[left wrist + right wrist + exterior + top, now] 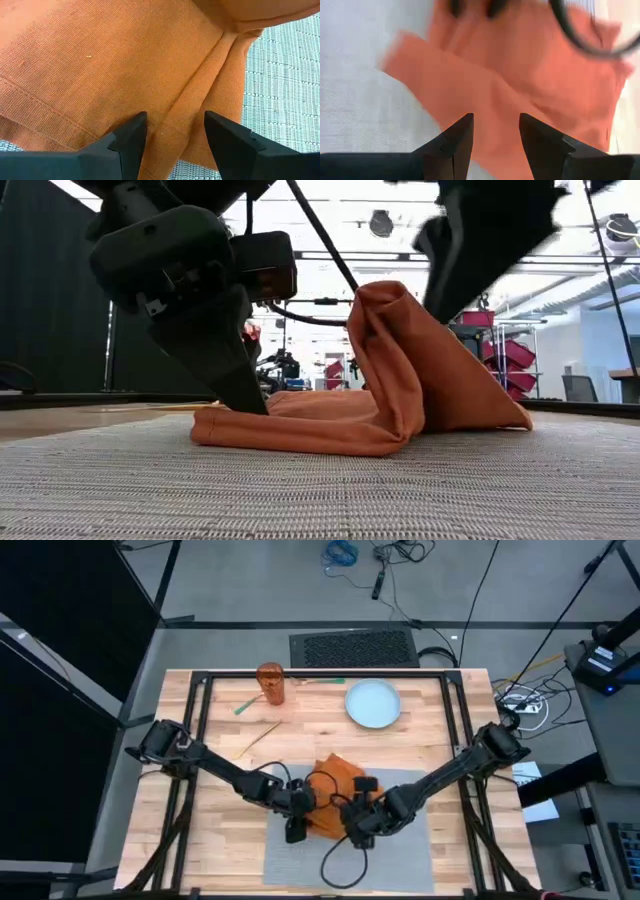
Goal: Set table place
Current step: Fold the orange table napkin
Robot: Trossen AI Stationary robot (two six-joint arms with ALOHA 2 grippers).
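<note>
An orange cloth napkin [338,780] lies crumpled on the far part of the grey woven placemat [400,860], on the wooden table [230,755]. One part of the napkin stands up in a peak [388,300]. My left gripper [175,120] is open, low over the napkin's left part, its fingers on either side of a raised fold [200,100]. My right gripper [495,122] is open above the napkin [510,75], beside the peak, with nothing between its fingers. The napkin's lower folds [300,430] rest on the placemat [300,490]. My left gripper comes from above, pointing down, and one finger [240,385] reaches down to the napkin's left edge [215,425] at placemat level. Its open fingers straddle the fold without pinching it. I cannot tell whether the fingertips touch the cloth.
A pale round plate [373,703] and an orange cup [270,683] stand near the table's far edge. A green-handled utensil [245,707] and a thin wooden stick [265,735] lie at the far left. A black cable loop [340,865] hangs over the placemat.
</note>
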